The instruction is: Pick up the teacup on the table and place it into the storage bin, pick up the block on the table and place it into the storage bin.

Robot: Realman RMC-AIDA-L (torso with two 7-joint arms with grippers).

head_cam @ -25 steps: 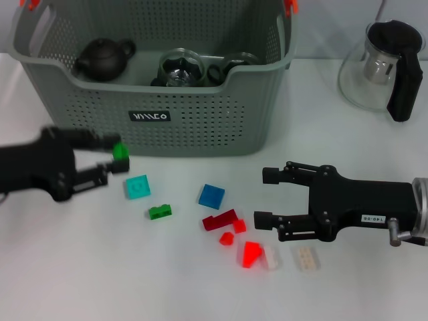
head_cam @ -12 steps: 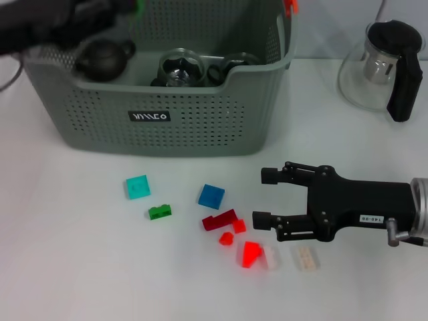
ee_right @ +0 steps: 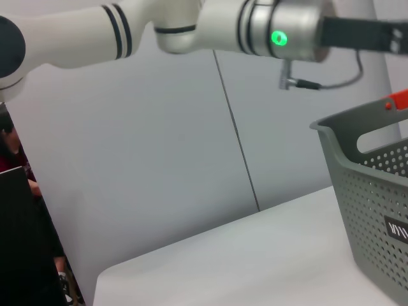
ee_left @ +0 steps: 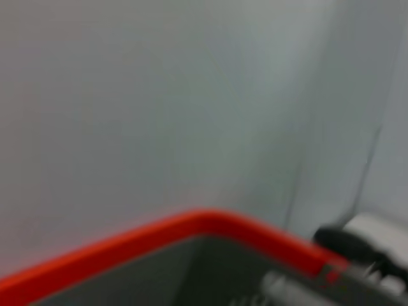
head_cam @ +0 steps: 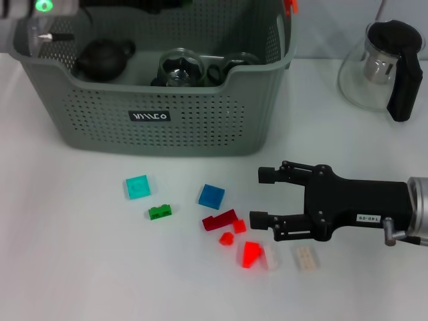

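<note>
- The storage bin is a grey-green plastic basket with perforated sides, an orange handle clip on its rim and a small black label with white lettering on its front wall; it stands on the white table.
- Inside the storage bin lie a dark teapot and a clear glass piece, with another dark-rimmed glass piece just beside it.
- The left arm reaches across above the storage bin's back rim, a green light glowing on its wrist; its fingers pass out of the head view, so whether they are parted or closed cannot be told. In the left wrist view the bin's orange rim edge shows, blurred.
- 1 second ago the left gripper was well above the table in front of the storage bin with a small green block between its fingers; half a second ago it was already up at the bin's rim.
- In front of the storage bin the loose blocks lie as before: a teal block, a green block, a blue block, a dark red block, several bright red pieces and 2 pale blocks.
- The right gripper hovers well over the table in front of the storage bin, just beside the red pieces, its 2 black fingers spread apart and gripping nothing, almost unmoved.
- A glass pitcher with a black handle stands beside the storage bin.
</note>
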